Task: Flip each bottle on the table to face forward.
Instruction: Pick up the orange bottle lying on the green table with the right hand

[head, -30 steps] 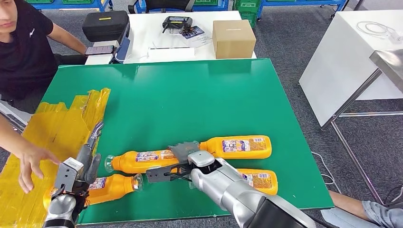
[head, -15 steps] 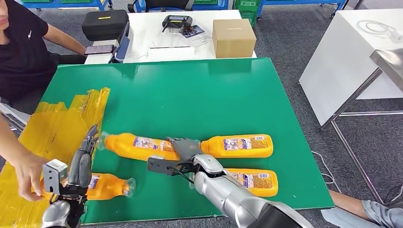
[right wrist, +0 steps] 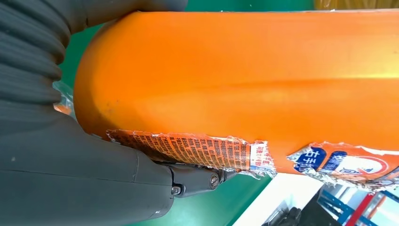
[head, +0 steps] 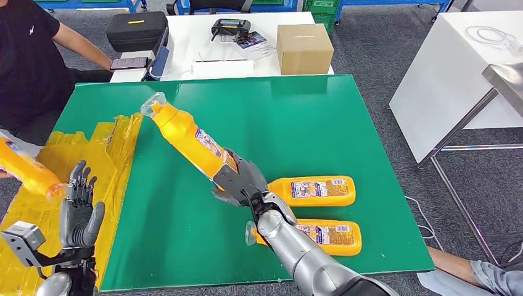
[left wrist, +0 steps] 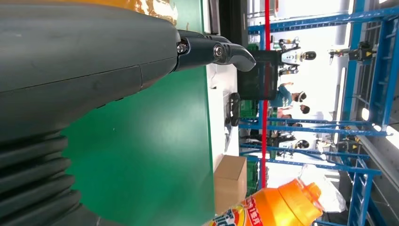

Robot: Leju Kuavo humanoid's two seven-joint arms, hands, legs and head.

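- My right hand (head: 239,182) is clamped round the base end of an orange bottle (head: 188,137), holding it off the table (head: 296,123), tilted, cap end pointing toward the far left corner.
- That bottle is long and orange, with a clear cover over the cap; the head view shows a printed label along its side.
- In the right wrist view the label (right wrist: 197,149) is torn and ragged at its edges, with small print on orange and a blue-and-white patch further along.
- Two more orange bottles lie flat near the table's near right corner: one (head: 311,190) just beside my right hand, the other (head: 321,236) nearer the front edge, partly behind my forearm. Both show labels upward.
- My left hand (head: 79,208) holds nothing, fingers apart and pointing up, over the yellow sheet (head: 92,154) at the left edge.
- Another orange bottle (head: 24,168) is at the left edge, above the yellow sheet; I cannot tell what holds it.
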